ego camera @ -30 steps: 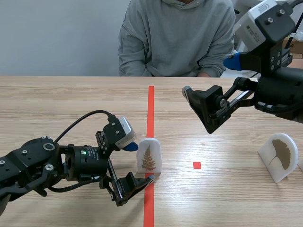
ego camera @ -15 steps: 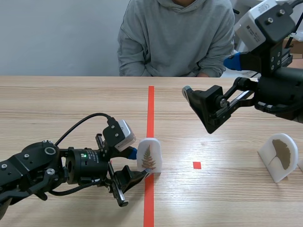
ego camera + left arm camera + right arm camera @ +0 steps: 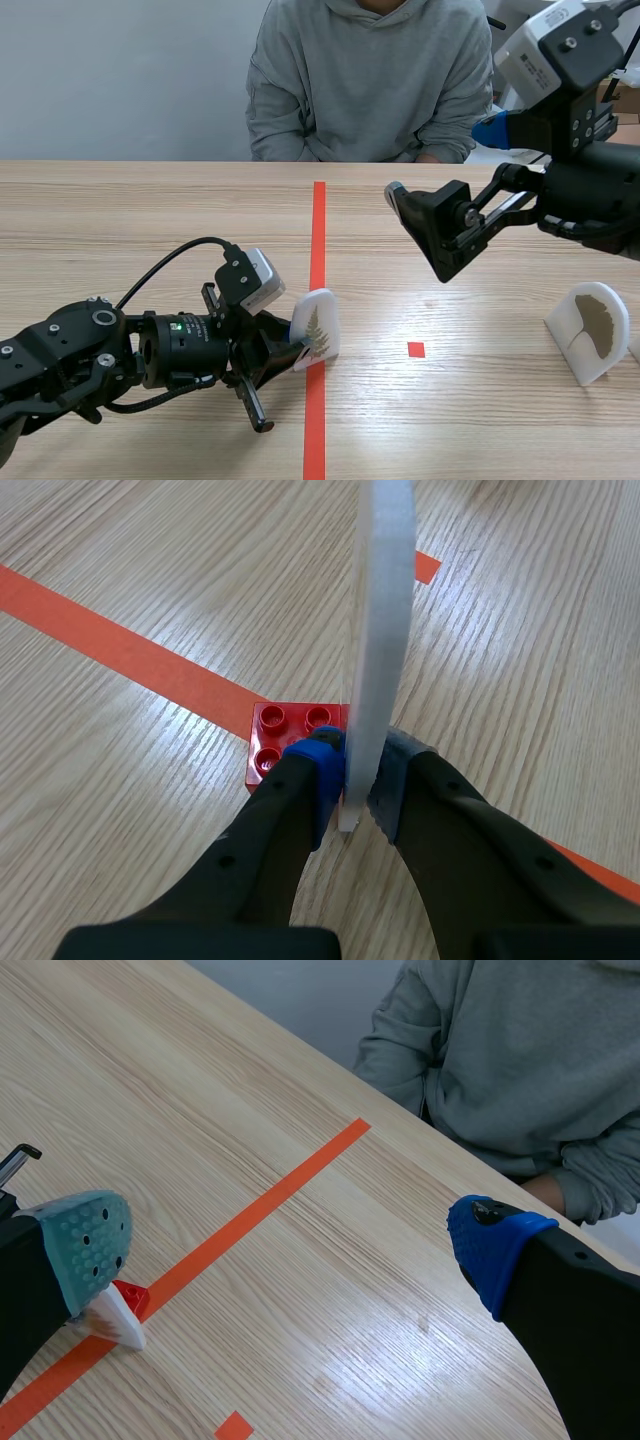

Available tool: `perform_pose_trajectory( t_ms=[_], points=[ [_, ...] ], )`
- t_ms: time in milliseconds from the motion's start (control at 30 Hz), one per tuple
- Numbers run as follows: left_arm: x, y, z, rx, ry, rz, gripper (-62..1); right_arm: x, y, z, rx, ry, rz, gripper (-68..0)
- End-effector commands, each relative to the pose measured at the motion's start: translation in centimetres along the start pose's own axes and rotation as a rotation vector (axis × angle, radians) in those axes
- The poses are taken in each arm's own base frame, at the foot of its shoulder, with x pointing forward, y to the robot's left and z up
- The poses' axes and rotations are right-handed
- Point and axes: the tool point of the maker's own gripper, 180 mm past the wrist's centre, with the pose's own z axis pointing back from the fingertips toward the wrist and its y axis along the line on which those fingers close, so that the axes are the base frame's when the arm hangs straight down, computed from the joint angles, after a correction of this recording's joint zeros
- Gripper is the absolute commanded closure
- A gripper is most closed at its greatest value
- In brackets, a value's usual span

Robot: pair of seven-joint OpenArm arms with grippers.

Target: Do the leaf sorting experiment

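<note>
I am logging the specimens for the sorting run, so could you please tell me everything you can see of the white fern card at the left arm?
The fern card is a thin white slab with a rounded top, foam or plastic by its look, with a brown fern frond on one face. It stands tilted over the orange-red tape line. The left hand is shut on its lower edge, one pad on each face. A red studded brick sits at its base; I cannot tell whether they are joined.

- White arched fern card (image 3: pixel 316 330) is leaning by the orange line (image 3: pixel 318 230), pinched in the left claw (image 3: pixel 350 780).
- White ginkgo card (image 3: pixel 595 330) is standing upright, well apart.
</note>
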Motion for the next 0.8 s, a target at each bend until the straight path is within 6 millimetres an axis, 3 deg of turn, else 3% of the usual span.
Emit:
perform_pose_trajectory(
  t_ms=[0,200,400,567,767],
  points=[
    [1.3,0.2,-0.1,0.001,-0.041,-0.007,-4.6,0.7,-0.6,0.1,-0.014,-0.029,0.0,-66.7],
    [1.6,0.2,-0.1,0.002,-0.055,0.012,-4.6,0.7,-0.6,0.1,-0.014,-0.029,0.0,-66.7],
    [4.0,0.9,0.2,0.018,-0.114,0.048,-4.6,0.7,-0.6,0.1,-0.014,-0.029,0.0,-66.7],
    [6.3,3.1,1.3,0.077,-0.16,0.1,-4.6,0.7,-0.6,0.1,-0.014,-0.029,0.0,-66.7],
    [6.9,8.3,4.7,0.226,-0.214,0.222,-4.6,0.7,-0.6,0.1,-0.014,-0.029,0.0,-66.7]
  ],
)
